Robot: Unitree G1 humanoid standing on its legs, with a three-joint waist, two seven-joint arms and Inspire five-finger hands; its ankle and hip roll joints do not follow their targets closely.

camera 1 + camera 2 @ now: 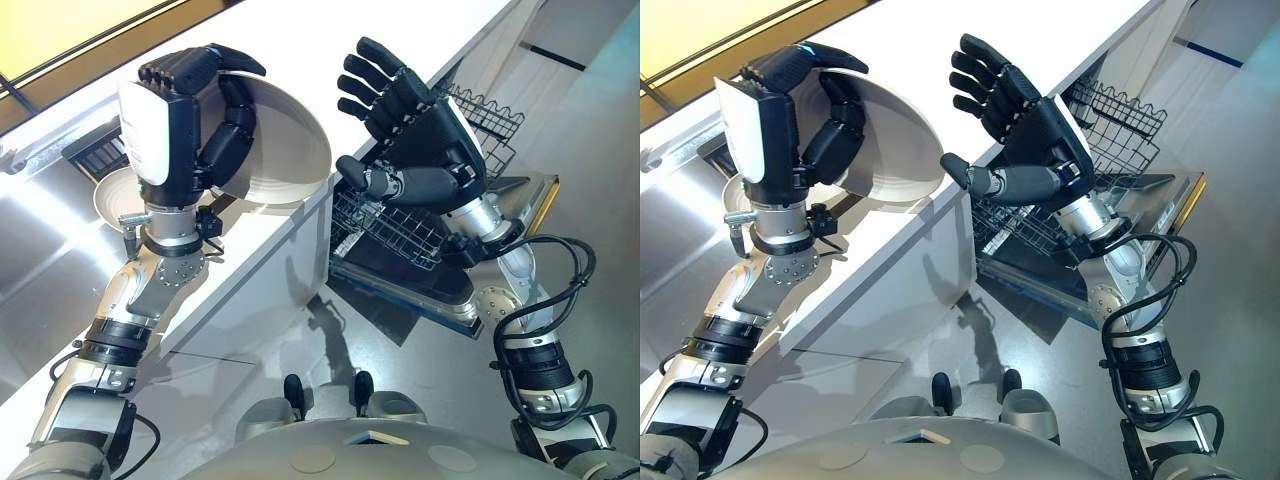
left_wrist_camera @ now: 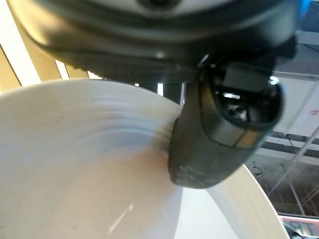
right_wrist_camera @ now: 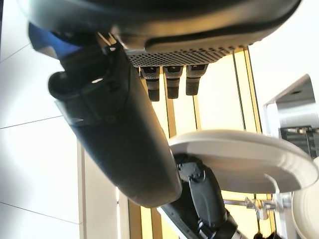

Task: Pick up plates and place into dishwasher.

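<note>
My left hand (image 1: 190, 120) is raised above the white counter (image 1: 270, 240) and curled round the rim of a white plate (image 1: 275, 140), which is tilted on edge. In the left wrist view the thumb (image 2: 219, 134) presses on the plate's inner face (image 2: 75, 174). My right hand (image 1: 410, 130) hangs open a short way to the right of the plate, fingers spread, palm toward it, not touching. The right wrist view shows the plate (image 3: 239, 159) edge-on past the thumb (image 3: 119, 134). Below the right hand the dishwasher's wire rack (image 1: 400, 225) is pulled out over the open door (image 1: 500, 250).
A second white plate (image 1: 115, 195) lies in the sink behind my left wrist. A steel sink surface (image 1: 40, 240) spreads at the left. The upper wire rack (image 1: 490, 115) sticks out behind the right hand. Grey floor (image 1: 590, 150) stretches to the right.
</note>
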